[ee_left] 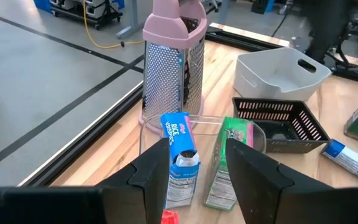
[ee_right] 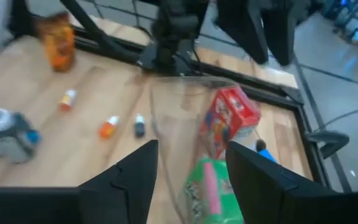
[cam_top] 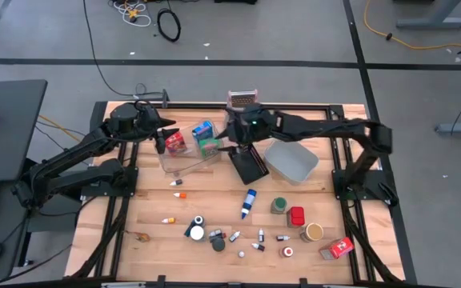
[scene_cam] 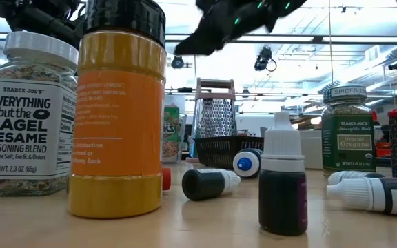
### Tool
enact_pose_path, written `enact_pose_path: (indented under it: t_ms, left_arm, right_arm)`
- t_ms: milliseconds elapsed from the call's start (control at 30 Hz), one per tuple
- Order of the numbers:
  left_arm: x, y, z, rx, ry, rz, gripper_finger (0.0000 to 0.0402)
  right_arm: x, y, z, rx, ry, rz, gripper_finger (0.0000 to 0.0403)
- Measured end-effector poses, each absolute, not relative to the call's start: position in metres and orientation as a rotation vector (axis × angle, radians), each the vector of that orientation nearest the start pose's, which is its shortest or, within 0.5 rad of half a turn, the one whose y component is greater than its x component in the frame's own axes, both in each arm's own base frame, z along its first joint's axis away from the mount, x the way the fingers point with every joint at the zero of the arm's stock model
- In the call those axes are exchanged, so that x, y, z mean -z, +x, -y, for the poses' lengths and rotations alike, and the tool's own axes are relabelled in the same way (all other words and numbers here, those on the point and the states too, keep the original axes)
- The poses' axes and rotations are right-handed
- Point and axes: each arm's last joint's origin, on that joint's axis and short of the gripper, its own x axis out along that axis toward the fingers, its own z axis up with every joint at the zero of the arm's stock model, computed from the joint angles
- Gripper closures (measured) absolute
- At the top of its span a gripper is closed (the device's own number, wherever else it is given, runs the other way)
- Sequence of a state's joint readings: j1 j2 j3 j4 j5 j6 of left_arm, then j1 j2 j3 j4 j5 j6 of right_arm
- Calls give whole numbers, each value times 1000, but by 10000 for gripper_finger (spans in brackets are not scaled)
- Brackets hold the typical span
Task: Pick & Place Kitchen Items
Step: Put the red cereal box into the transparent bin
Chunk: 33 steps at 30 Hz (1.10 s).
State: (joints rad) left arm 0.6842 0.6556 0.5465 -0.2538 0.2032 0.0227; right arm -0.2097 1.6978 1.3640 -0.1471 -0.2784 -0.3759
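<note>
Three packets sit in the clear tray (cam_top: 184,162): red packet (cam_top: 174,142), blue packet (cam_top: 202,130), green packet (cam_top: 210,146). Left pincer (cam_top: 160,141) and right pincer (cam_top: 232,148) hover over it, fingers apart, empty. Bottle (cam_top: 249,202), cans and vials are still on the surface (cam_top: 150,210); most work remains.

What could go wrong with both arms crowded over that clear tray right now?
The left gripper and right gripper hover at opposite ends of the clear tray, so they might collide. The blue box, green box and red box stand packed upright; reaching for one could topple its neighbours. The grater beside the tray could get knocked.
</note>
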Motion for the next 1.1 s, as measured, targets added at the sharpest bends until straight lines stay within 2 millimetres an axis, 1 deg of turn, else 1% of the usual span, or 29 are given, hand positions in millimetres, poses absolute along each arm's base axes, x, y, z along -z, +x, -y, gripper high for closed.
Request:
enact_pose_path:
  t_ms: [200,333,433,600,700,833,933,1000,1100]
  left_arm:
    - [-263,120,-91,-472,-137,-338,238]
    - [-263,120,-91,-471,-137,-339,238]
    - [-263,120,-91,-472,-137,-339,238]
    - [-263,120,-91,-472,-137,-338,238]
    - [-263,120,-91,-473,-146,-336,238]
    - [-263,120,-91,-476,-161,-333,238]
    - [-263,120,-91,-476,-163,-333,238]
    - [-263,121,-91,-477,-169,-331,238]
    - [-263,120,-91,-480,-180,-329,238]
  right_arm:
    - [-334,339,46,-204,-191,-527,227]
    - [-343,308,25,-284,-203,-654,234]
    - [-349,293,6,-347,-210,-695,234]
    - [-350,280,-20,-453,-212,-749,226]
    - [-350,277,-33,-472,-144,-777,222]
    - [-343,267,-46,-490,-74,-905,225]
    - [-337,256,-53,-510,-77,-1019,232]
    - [-335,251,-57,-489,-70,-1080,236]
    - [-333,245,-63,-457,26,-1157,240]
